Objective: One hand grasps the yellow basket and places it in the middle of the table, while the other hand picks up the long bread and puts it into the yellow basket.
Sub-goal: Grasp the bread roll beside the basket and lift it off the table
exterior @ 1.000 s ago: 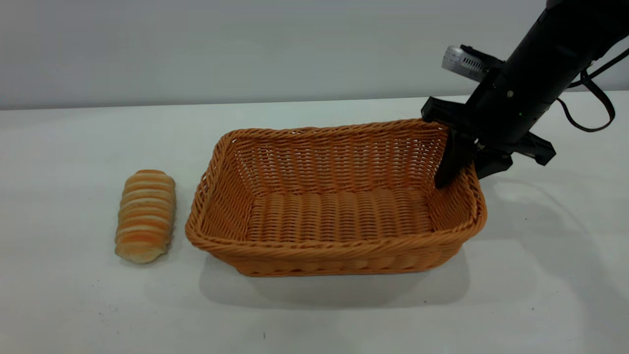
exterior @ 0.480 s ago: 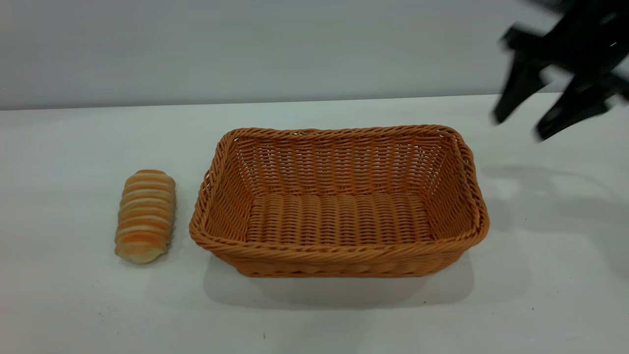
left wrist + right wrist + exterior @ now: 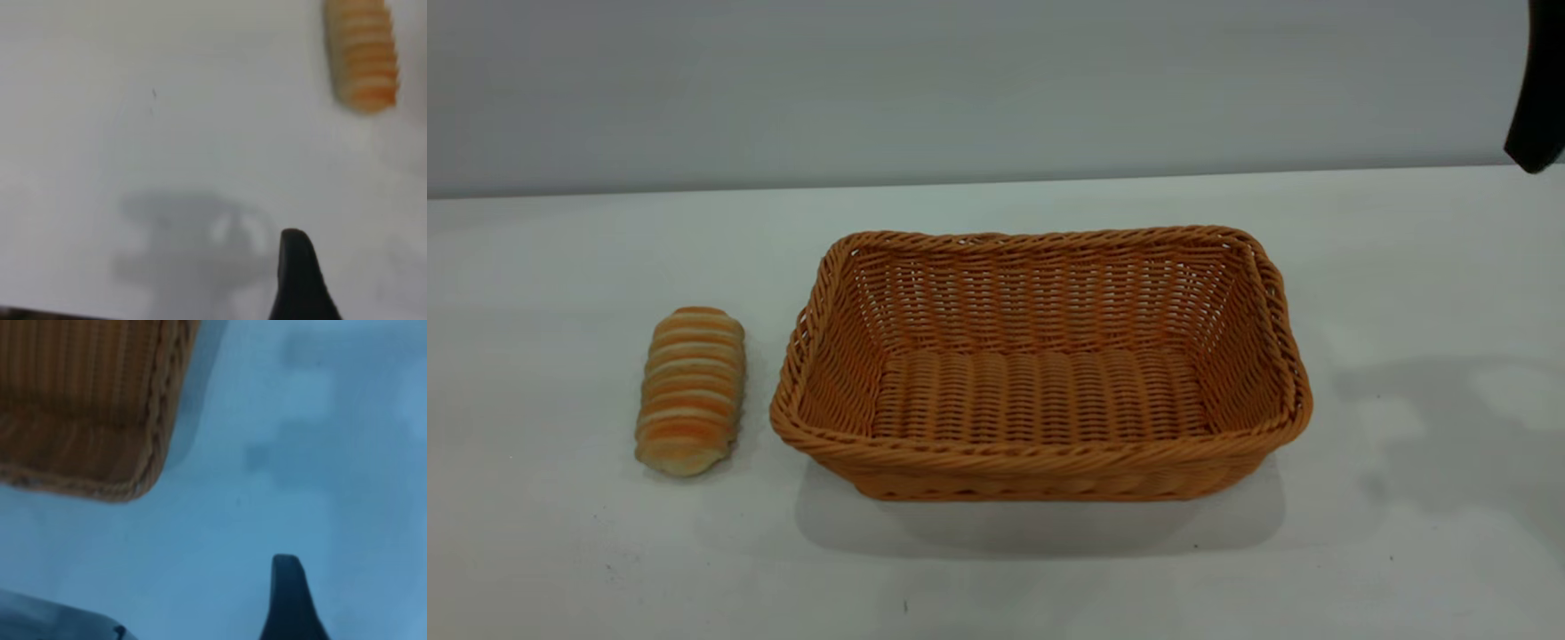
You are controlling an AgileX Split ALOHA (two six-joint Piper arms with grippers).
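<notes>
**Wicker basket in place, bread still waiting**

Orange-tan wicker makes up the yellow basket [image 3: 1040,364], seen from the outside camera. It is a big box shape with a braided rim and sloping woven sides. It sits flat near the middle of the white surface [image 3: 996,578], and nothing is inside it. So the basket step looks done. The long bread [image 3: 691,389] lies just beside the basket, on the left arm's side, not touching it. It is a small, rounded roll with orange and cream stripes. It is not yet picked up, so that part is left to do. Only a dark tip of the right gripper [image 3: 1538,107] shows high at the edge, well apart from the basket.

From the left wrist camera, the bread [image 3: 361,57] lies alone on the smooth surface. One dark finger [image 3: 298,280] of the left gripper shows, holding nothing. Whether it is wide or narrow cannot be told.

From the right wrist camera, a basket [image 3: 93,407] corner shows its braided rim. One finger [image 3: 288,603] shows, holding nothing; its width cannot be told either.
</notes>
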